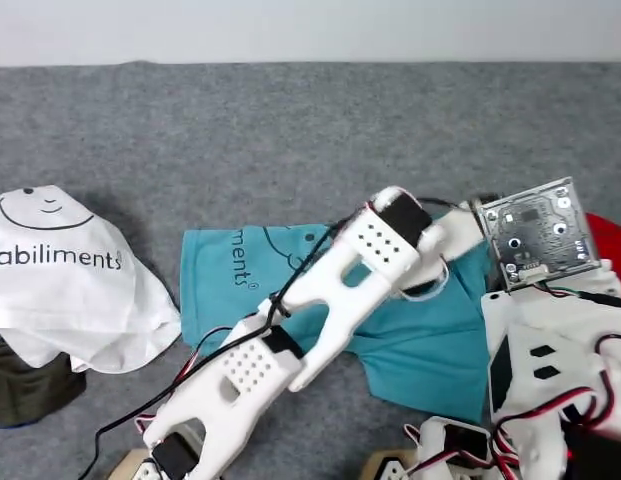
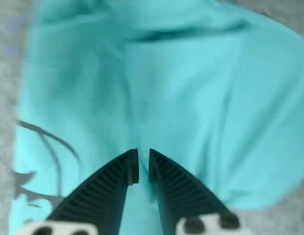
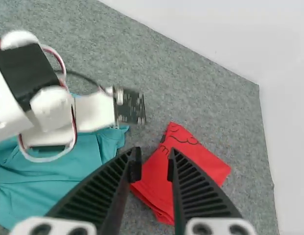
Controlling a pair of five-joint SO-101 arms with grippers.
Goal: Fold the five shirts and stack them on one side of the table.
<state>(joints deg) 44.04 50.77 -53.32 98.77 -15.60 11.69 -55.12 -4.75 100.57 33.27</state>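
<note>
High view shows the white shirt [image 1: 70, 290] in a heap, well off to the left of my left gripper [image 2: 139, 169]. That gripper is squeezed tight on a thin ridge of the teal shirt [image 2: 200, 98], which spreads out under it. I think this small pinch could slip out if I pull fast, and the cloth could bunch up under my arm. My right gripper [image 3: 152, 161] is a little open and holds nothing. The red shirt [image 3: 203, 154] lies below it. If that gripper drops, it could bump my left arm close by.
</note>
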